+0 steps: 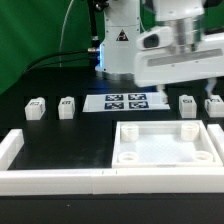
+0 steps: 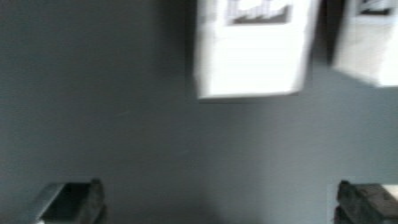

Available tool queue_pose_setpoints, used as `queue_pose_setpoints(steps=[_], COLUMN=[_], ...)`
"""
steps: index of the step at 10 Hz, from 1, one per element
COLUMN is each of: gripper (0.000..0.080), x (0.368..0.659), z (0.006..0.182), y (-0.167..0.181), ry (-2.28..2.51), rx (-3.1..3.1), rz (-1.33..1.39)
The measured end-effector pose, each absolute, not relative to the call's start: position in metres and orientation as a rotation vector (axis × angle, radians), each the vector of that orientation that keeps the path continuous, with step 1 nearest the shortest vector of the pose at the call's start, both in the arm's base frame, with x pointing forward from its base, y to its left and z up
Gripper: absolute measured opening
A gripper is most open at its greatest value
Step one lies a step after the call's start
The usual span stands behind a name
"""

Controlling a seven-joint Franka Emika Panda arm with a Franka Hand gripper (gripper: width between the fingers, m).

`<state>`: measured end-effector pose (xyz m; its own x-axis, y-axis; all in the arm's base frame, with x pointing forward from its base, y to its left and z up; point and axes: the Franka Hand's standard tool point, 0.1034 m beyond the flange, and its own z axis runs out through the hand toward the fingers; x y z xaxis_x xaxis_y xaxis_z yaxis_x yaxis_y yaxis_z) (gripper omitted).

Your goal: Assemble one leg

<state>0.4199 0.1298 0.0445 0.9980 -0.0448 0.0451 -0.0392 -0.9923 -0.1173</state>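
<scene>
Four white legs with marker tags lie on the black table in the exterior view: two at its left (image 1: pixel 35 107) (image 1: pixel 66 105) and two at its right (image 1: pixel 186 103) (image 1: pixel 213 103). My gripper (image 1: pixel 208 88) hangs just beside the two right legs. In the wrist view it (image 2: pixel 221 205) is open and empty, with dark fingertips (image 2: pixel 71 200) far apart. Two legs (image 2: pixel 246 50) (image 2: pixel 368 45) lie ahead of the fingers, apart from them and blurred.
The marker board (image 1: pixel 126 101) lies in the middle at the back. A large white square panel with corner holes (image 1: pixel 165 128) lies in front of the right legs. A white fence (image 1: pixel 50 180) runs along the table's front and sides.
</scene>
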Motion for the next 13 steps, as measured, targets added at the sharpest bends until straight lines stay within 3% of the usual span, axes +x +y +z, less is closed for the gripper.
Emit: queue_pose_setpoints(steps=[3, 7, 13], gripper=[0.0648, 0.0648, 0.0648], x=[0.408, 0.406, 0.388], z=[0.048, 0.047, 0.046], y=[0.181, 0.183, 0.181], ry=[0.045, 0.02, -0.018], rx=[-3.008, -3.014, -2.939], rz=[-0.064, -0.017, 0.799])
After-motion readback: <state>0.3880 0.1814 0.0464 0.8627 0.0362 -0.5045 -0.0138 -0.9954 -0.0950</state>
